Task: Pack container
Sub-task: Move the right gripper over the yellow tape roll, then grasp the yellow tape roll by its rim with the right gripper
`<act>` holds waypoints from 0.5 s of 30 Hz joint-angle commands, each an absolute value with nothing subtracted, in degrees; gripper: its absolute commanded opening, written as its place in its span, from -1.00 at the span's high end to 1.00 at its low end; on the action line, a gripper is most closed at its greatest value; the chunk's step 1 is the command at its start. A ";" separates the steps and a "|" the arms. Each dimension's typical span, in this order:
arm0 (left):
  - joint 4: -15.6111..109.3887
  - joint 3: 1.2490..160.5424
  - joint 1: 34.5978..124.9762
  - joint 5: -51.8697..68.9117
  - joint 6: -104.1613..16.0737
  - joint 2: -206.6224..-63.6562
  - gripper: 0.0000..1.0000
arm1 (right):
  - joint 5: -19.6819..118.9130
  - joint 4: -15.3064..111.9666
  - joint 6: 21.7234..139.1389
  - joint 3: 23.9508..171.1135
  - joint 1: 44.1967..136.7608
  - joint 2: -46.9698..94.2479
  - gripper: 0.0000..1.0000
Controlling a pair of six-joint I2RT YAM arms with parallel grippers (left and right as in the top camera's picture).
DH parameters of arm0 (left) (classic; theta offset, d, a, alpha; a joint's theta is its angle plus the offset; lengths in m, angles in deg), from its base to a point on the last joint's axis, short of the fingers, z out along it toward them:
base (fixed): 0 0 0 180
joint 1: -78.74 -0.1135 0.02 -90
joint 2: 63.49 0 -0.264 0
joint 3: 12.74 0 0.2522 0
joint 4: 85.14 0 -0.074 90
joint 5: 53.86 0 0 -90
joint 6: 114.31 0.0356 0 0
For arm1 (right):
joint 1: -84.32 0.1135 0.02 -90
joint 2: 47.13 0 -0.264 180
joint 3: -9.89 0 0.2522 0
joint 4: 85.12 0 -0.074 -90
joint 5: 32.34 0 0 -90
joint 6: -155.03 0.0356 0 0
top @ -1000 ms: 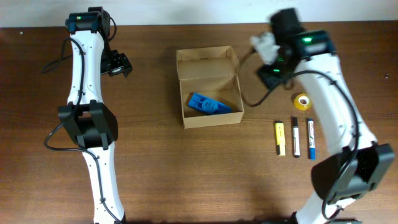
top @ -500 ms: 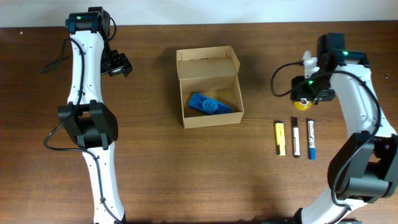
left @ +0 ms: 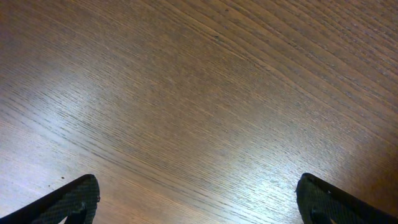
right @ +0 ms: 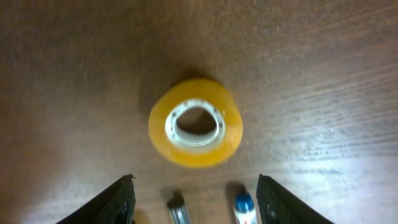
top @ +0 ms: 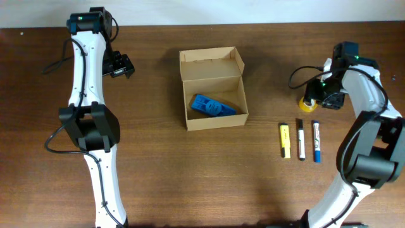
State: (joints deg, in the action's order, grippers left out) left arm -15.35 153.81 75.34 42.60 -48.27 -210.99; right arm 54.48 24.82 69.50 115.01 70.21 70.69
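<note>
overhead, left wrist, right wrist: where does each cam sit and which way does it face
overhead: above the table, facing straight down; shows both arms and the container.
left wrist: on the left arm, facing plain wood; left gripper open at the bottom corners.
right wrist: on the right arm, facing down at the tape roll; right gripper open at the bottom edge.
shared: overhead and right wrist both show the tape roll and markers.

Left end effector (left: pixel 198 202) hangs with jaws spread fully wide, empty; left arm reaches far forward. Right end effector (right: pixel 200 199) points down, jaws parted, empty; right arm arches behind it.
</note>
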 commanded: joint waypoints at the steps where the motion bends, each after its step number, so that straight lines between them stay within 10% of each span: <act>1: -15.37 153.92 75.21 43.05 -47.53 -209.75 -0.99 | 53.56 26.42 71.56 114.83 70.29 71.71 -0.26; 15: -15.37 153.92 75.21 43.05 -47.53 -209.75 -1.00 | 53.17 27.58 74.11 114.81 66.23 72.30 -0.25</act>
